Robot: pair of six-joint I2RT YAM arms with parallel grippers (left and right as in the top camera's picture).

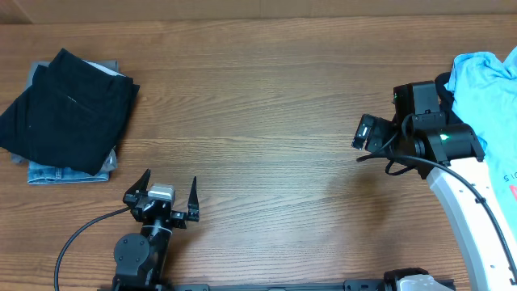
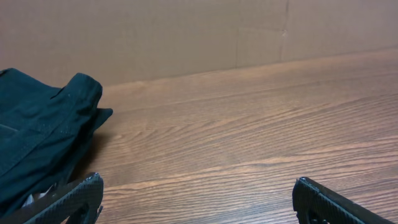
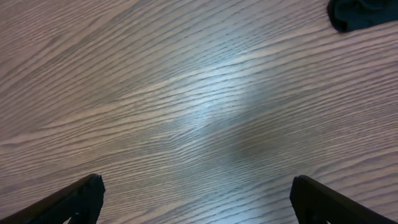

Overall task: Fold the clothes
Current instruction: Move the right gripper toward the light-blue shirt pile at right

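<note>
A light blue T-shirt [image 1: 485,97] lies crumpled at the table's right edge, partly cut off by the frame. My right gripper [image 1: 367,133] hovers just left of it. In the right wrist view it [image 3: 198,183] is open and empty over bare wood. My left gripper [image 1: 170,178] sits near the front left. It is open and empty, and it shows the same way in the left wrist view [image 2: 198,186]. A stack of folded clothes lies at the far left, with a black garment [image 1: 69,109] on top.
Under the black garment lie blue jeans [image 1: 65,172] and a grey piece [image 1: 36,71]. The black garment also shows in the left wrist view [image 2: 37,137], and another black cloth shows as a dark corner in the right wrist view [image 3: 360,12]. A brown wall [image 2: 186,31] backs the wooden table [image 1: 266,105].
</note>
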